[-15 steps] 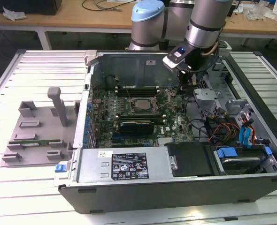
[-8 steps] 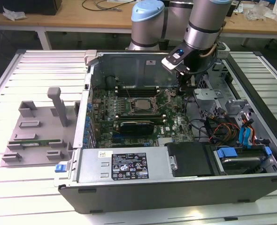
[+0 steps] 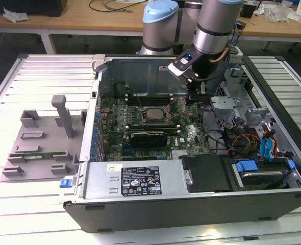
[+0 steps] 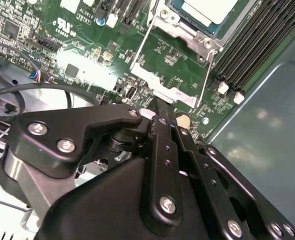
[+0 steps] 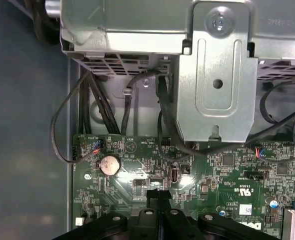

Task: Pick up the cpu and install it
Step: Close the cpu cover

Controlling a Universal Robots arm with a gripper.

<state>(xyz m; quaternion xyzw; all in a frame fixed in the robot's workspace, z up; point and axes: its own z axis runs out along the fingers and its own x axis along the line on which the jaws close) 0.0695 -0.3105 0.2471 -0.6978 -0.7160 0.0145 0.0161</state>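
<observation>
Small flat square silvery-grey cpu: seated in the square metal socket frame on the green motherboard, inside the open grey steel computer case.

Black metal two-fingered tool: fingers pressed together, clamping nothing. It hangs low over the board, near the socket on the exterior view's right, apart from the cpu.

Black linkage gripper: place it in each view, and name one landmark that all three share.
Exterior view: the black linkage gripper hangs under the silver arm, to the exterior view's right of the square processor socket.
Second wrist view: the gripper is in the foreground, tips together, pointing at the board.
First wrist view: the gripper points near the round coin cell.
Shared landmark: the green motherboard.
</observation>
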